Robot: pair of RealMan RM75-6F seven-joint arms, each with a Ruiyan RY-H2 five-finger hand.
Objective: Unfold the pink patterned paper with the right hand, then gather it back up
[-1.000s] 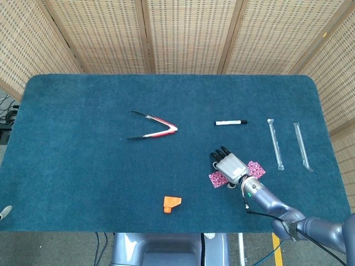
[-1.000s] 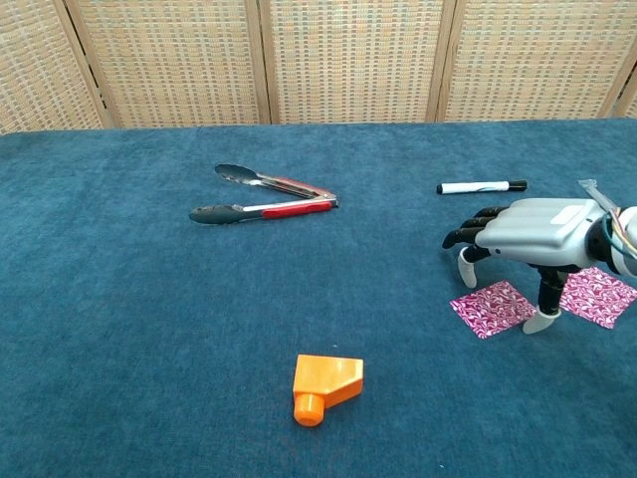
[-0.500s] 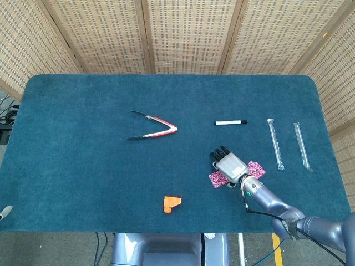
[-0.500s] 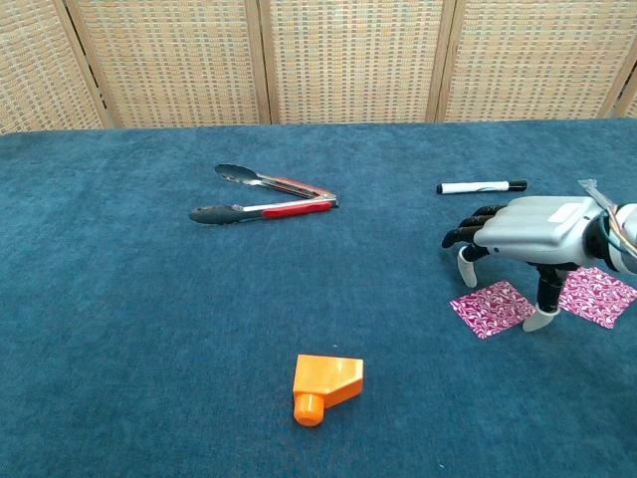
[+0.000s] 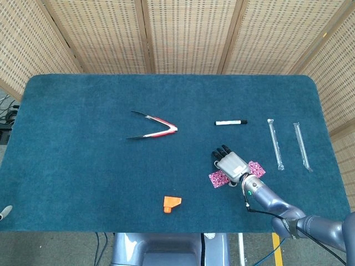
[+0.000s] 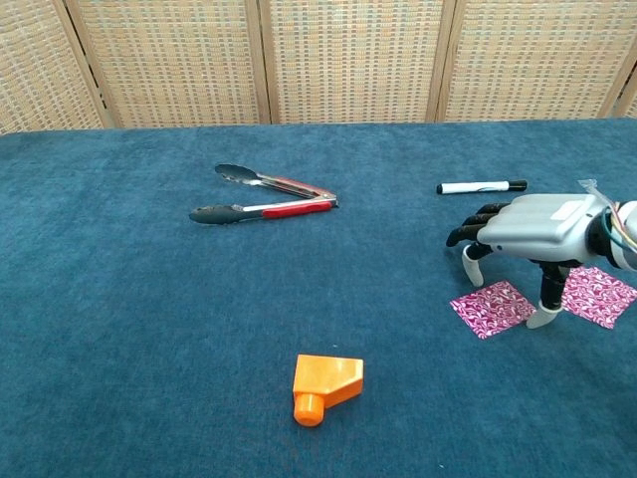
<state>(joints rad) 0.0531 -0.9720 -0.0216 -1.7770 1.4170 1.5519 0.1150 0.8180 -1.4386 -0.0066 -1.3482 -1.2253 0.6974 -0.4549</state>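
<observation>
Under the hand (image 6: 542,231), flat patterned paper (image 6: 493,308).

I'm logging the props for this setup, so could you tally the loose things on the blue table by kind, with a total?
Tongs: 1
Marker: 1
Clear wrapped straws: 2
Orange plastic piece: 1
Pink patterned papers, lying spread under the right hand: 2
Total: 7

Marker (image 6: 482,186) nearest behind hand (image 6: 537,227); tongs (image 6: 264,196) apparently well apart.
</observation>
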